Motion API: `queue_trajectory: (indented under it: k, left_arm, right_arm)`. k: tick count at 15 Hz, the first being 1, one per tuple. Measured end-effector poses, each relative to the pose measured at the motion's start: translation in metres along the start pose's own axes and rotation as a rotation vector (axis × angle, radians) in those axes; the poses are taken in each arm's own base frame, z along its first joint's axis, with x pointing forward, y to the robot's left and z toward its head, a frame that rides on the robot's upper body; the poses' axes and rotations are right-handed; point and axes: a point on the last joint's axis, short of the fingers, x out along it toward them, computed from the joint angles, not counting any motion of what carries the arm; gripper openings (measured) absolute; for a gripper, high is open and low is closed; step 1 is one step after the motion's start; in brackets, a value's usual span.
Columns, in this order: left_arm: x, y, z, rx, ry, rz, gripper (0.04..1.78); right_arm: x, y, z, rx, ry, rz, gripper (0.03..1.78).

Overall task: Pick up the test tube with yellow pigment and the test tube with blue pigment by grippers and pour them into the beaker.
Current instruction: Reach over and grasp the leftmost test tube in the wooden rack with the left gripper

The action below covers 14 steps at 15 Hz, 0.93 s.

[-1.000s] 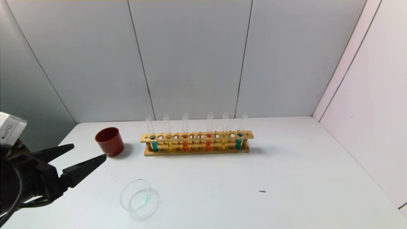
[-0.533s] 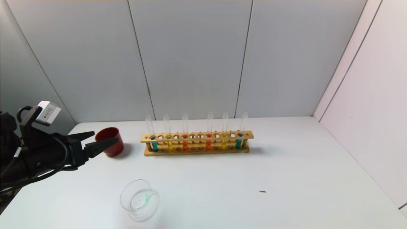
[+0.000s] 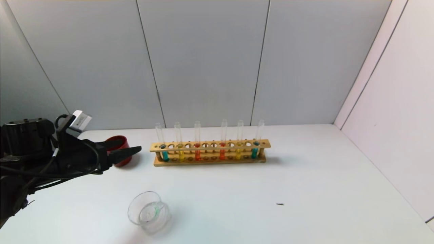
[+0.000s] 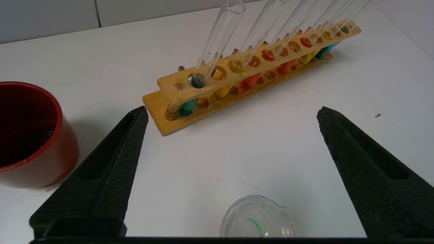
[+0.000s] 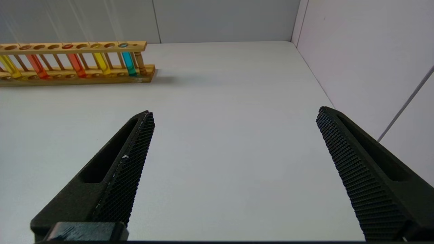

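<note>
Six test tubes are counted upright in one wooden rack [image 3: 210, 152] set toward the counter's [image 3: 305, 183] far edge: two teal-blue at the rack's ends, two yellow next inward, two orange-red in the middle. The test tube with blue pigment [image 3: 164, 149] at the left end and the test tube with yellow pigment [image 3: 180, 149] beside it are seated in their holes. One beaker [image 3: 148, 212], faintly green-streaked inside, is placed near the counter's front edge, and one red cup [image 3: 119, 150] toward the far left corner, partly hidden by the left hand [image 3: 130, 148], which is held released in front of it, nothing grasped. The white block's label cannot be read. The right hand [image 5: 234, 117] is spread wide above bare counter, empty.
</note>
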Motion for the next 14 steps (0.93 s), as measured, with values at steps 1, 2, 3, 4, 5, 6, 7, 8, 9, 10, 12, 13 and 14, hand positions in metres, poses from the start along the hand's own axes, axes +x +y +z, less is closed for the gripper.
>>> queue_trajectory:
  k: [1, 2, 3, 4, 5, 6, 7, 8, 9, 10, 12, 13, 14]
  left_arm:
    - [0.008, 0.0, 0.001, 0.005, 0.003, -0.019, 1.75]
    - [0.015, 0.0, 0.002, 0.009, 0.006, -0.035, 1.75]
    - [0.02, 0.0, 0.002, 0.012, 0.01, -0.051, 1.75]
    - [0.026, 0.001, 0.001, 0.013, 0.015, -0.068, 1.75]
    - [0.032, 0.003, 0.002, 0.013, 0.018, -0.08, 1.75]
    - [0.038, 0.005, 0.003, 0.017, 0.017, -0.088, 1.75]
    - [0.044, 0.008, 0.004, 0.022, 0.015, -0.094, 1.75]
    - [0.05, 0.011, 0.005, 0.023, 0.014, -0.096, 1.75]
    - [0.054, 0.013, 0.005, 0.023, 0.016, -0.099, 1.75]
    - [0.059, 0.016, 0.005, 0.024, 0.017, -0.1, 1.75]
    - [0.069, 0.019, 0.004, 0.026, 0.02, -0.107, 1.75]
    - [0.072, 0.022, 0.003, 0.026, 0.021, -0.108, 1.75]
    - [0.077, 0.024, 0.003, 0.026, 0.022, -0.107, 1.75]
  right_arm:
    - [0.0, 0.0, 0.0, 0.0, 0.0, 0.0, 1.74]
    - [0.0, 0.0, 0.0, 0.0, 0.0, 0.0, 1.74]
    - [0.0, 0.0, 0.0, 0.0, 0.0, 0.0, 1.74]
    - [0.0, 0.0, 0.0, 0.0, 0.0, 0.0, 1.74]
    - [0.0, 0.0, 0.0, 0.0, 0.0, 0.0, 1.74]
    - [0.0, 0.0, 0.0, 0.0, 0.0, 0.0, 1.74]
    - [0.0, 0.0, 0.0, 0.0, 0.0, 0.0, 1.74]
    - [0.0, 0.0, 0.0, 0.0, 0.0, 0.0, 1.74]
    - [0.0, 0.0, 0.0, 0.0, 0.0, 0.0, 1.74]
    - [0.0, 0.0, 0.0, 0.0, 0.0, 0.0, 1.74]
    - [0.0, 0.0, 0.0, 0.0, 0.0, 0.0, 1.74]
    - [0.0, 0.0, 0.0, 0.0, 0.0, 0.0, 1.74]
    - [0.0, 0.0, 0.0, 0.0, 0.0, 0.0, 1.74]
